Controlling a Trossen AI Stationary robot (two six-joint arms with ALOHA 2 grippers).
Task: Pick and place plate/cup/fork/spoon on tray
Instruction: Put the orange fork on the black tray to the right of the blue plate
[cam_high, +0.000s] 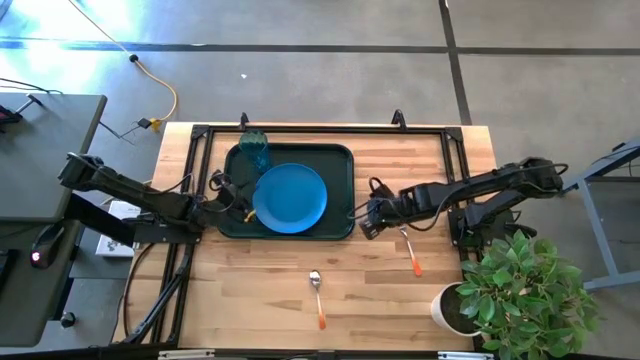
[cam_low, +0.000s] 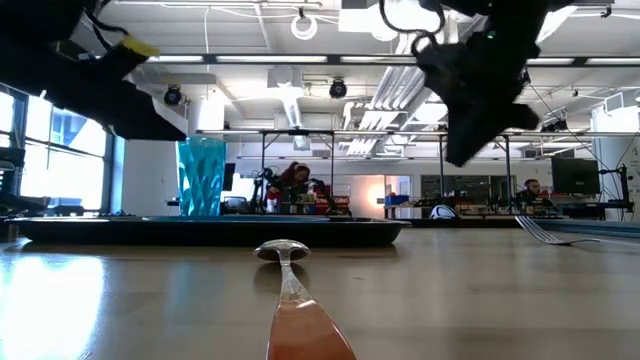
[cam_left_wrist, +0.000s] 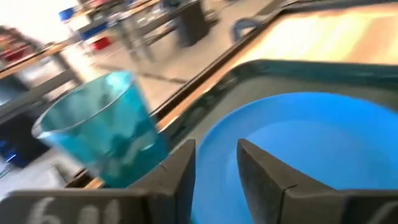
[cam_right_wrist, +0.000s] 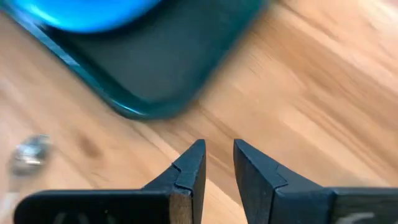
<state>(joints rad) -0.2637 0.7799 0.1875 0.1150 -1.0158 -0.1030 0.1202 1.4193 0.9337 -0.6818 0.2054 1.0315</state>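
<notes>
Nearest you, the spoon (cam_high: 316, 290) lies on bare wood, the fork (cam_high: 409, 250) beyond it to the right. Your right gripper (cam_high: 366, 219) hangs empty, fingers a narrow gap apart, by the tray (cam_high: 340, 156) corner. Plate (cam_high: 290, 197) and cup (cam_high: 254, 152) sit on the tray; the left gripper (cam_high: 240, 207), slightly parted, holds nothing. Descend carelessly and you could nudge the fork's slim handle aside.
</notes>
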